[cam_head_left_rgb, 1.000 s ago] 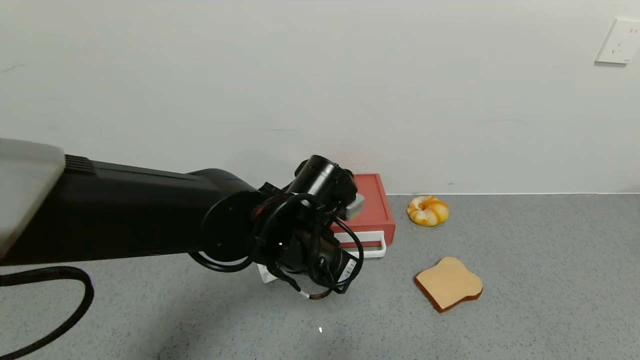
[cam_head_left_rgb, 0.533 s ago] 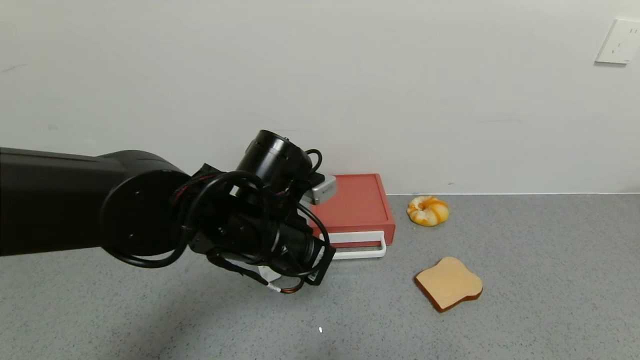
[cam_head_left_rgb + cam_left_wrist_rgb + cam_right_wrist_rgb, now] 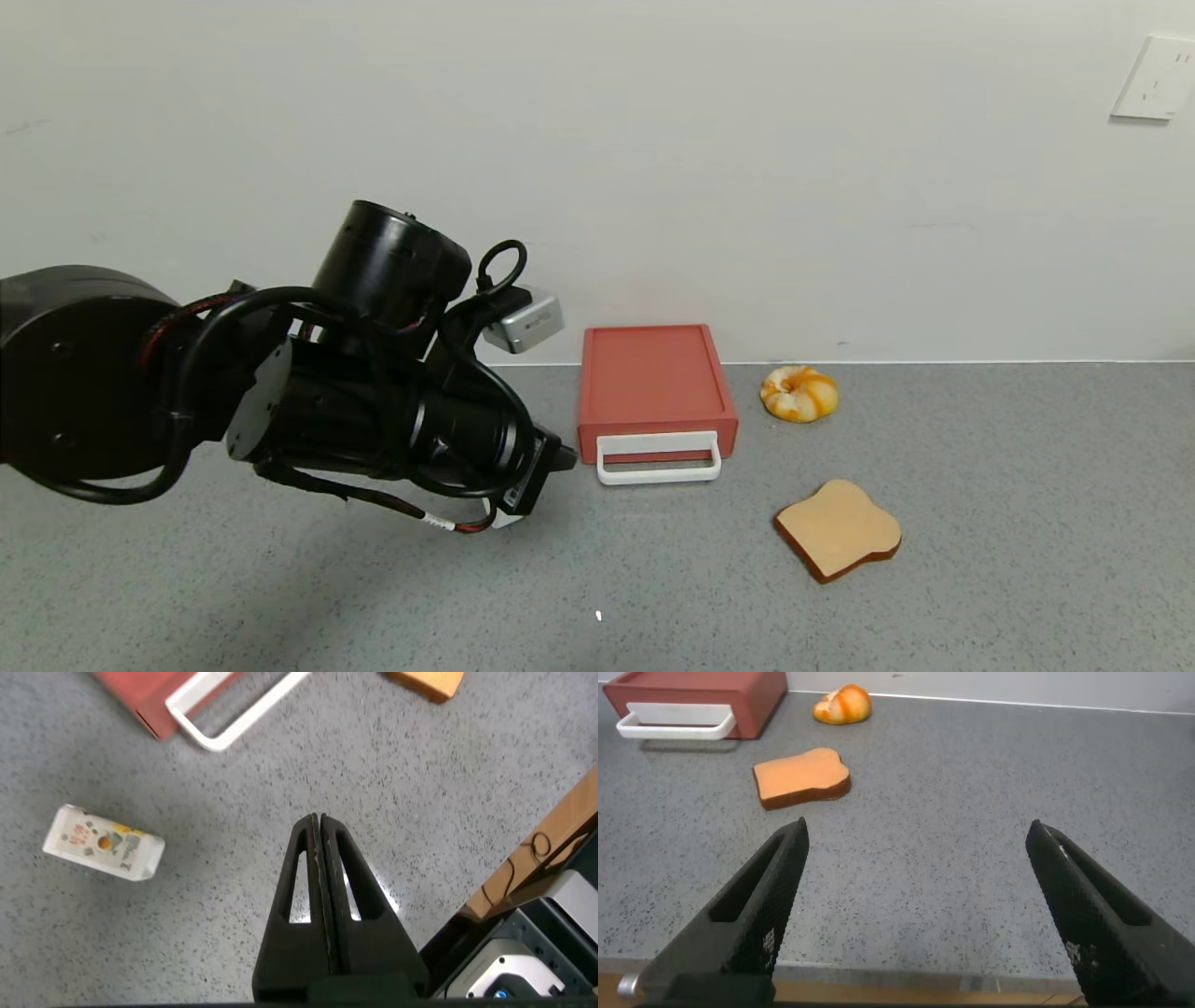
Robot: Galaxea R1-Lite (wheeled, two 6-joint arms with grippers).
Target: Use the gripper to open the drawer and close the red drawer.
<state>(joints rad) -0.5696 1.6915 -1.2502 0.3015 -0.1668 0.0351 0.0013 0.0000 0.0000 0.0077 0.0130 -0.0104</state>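
The red drawer box [image 3: 653, 383] lies flat on the grey table against the wall. Its drawer sits pushed in, and the white loop handle [image 3: 658, 459] lies close against the box front. My left gripper [image 3: 563, 458] hangs above the table just left of the handle, apart from it. In the left wrist view the left gripper [image 3: 318, 821] is shut and empty, with the handle [image 3: 234, 709] and a corner of the box [image 3: 140, 695] beyond it. My right gripper [image 3: 915, 859] is open and empty near the table's front edge, far from the box [image 3: 701, 689].
A small white carton [image 3: 103, 843] lies on the table near my left gripper. A slice of toast [image 3: 838, 528] lies right of the box and in front of it. A bagel [image 3: 799, 393] sits by the wall. A wall socket [image 3: 1156, 77] is at the upper right.
My left arm has drawn back to the left and risen, uncovering the box front and handle. The drawer and handle have not visibly moved.
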